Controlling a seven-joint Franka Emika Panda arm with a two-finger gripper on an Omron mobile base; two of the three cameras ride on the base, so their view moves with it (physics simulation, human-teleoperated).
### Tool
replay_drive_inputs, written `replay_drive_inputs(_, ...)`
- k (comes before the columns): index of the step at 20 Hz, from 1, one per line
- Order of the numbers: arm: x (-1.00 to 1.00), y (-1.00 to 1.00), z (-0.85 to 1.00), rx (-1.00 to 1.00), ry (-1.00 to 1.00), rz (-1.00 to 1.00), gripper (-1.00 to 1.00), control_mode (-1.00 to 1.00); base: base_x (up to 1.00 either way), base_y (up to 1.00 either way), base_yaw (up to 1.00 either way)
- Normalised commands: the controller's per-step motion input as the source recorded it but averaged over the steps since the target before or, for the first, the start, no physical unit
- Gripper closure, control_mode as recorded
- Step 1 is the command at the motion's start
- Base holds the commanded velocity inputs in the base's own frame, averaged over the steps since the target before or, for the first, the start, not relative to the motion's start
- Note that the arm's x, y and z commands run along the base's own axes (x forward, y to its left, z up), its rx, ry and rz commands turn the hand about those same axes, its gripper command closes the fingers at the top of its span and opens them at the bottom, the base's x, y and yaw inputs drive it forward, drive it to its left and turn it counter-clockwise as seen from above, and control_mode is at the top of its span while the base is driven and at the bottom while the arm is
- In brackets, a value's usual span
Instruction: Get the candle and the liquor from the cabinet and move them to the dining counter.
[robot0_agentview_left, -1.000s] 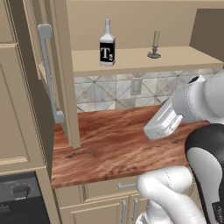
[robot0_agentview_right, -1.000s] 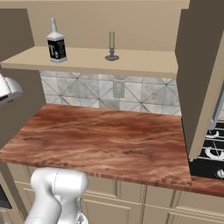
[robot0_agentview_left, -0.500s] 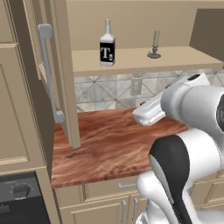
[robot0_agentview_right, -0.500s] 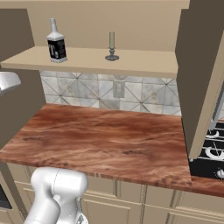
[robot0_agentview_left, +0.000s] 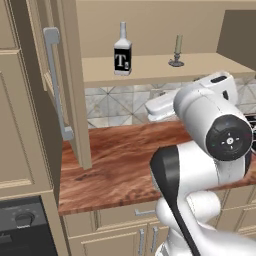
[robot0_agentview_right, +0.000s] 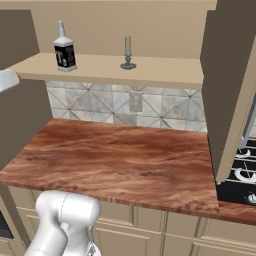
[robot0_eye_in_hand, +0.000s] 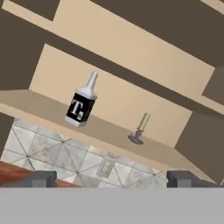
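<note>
The liquor (robot0_agentview_left: 122, 50) stood upright on the shelf (robot0_agentview_left: 150, 67) of the open cabinet (robot0_agentview_left: 60, 80), its long axis vertical, white cap up and the "T" label facing out toward me. The candle (robot0_agentview_left: 176, 50) stood upright too, in its small dark holder, to the right of the bottle and well apart from it, nearer the back wall. My fingers (robot0_eye_in_hand: 109, 179) were spread wide apart and held nothing; through my hand view the shelf ran tilted, with both things ahead and above the tips. Bare shelf lay in front of and between the two things. Below, the wood-grain surface (robot0_agentview_right: 115, 160) lay against the tiled backsplash (robot0_agentview_right: 115, 105). My own arm hid the right part of that surface in the left base view.
</note>
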Motion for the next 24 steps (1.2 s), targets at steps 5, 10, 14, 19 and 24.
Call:
replay_drive_inputs(5, 0.00, -0.30, 0.52, 0.09, -0.15, -0.02, -1.00, -1.00, 0.00, 0.00, 0.00)
replay_drive_inputs(10, -0.04, -0.45, 0.32, 0.15, -0.14, 0.01, -1.00, -1.00, 0.00, 0.00, 0.00)
replay_drive_inputs(14, 0.01, -0.19, 0.03, 0.24, -0.02, 0.03, -1.00, -1.00, 0.00, 0.00, 0.00)
replay_drive_inputs(19, 0.12, 0.00, 0.00, 0.22, 0.01, 0.08, -1.00, -1.00, 0.00, 0.00, 0.00)
replay_drive_inputs(24, 0.17, 0.00, 0.13, 0.16, 0.10, 0.05, -1.00, -1.00, 0.00, 0.00, 0.00)
